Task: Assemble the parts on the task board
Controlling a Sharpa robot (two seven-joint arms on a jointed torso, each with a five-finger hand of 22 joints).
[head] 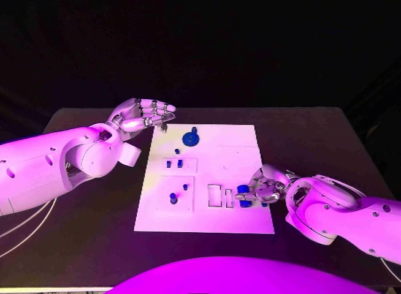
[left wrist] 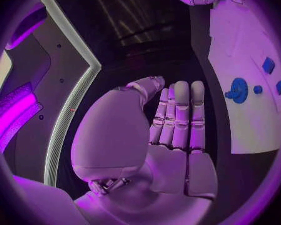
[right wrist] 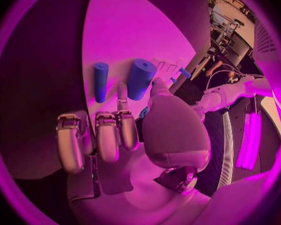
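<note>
the white task board (head: 220, 215) lies mid-table. the left hand (head: 144, 114) hovers off its far left corner, fingers together and straight, grasping nothing. the right hand (head: 262, 187) at its right edge hovers above a blue cylinder (head: 244, 190); a blue gear (head: 192, 140) sits near the far edge.

Magenta light over a dim scene.
The white task board (head: 210, 177) glares bright against the black worktop (head: 324, 141); the background is dark, and both fisheye wrist views bend straight edges near their rims.
</note>
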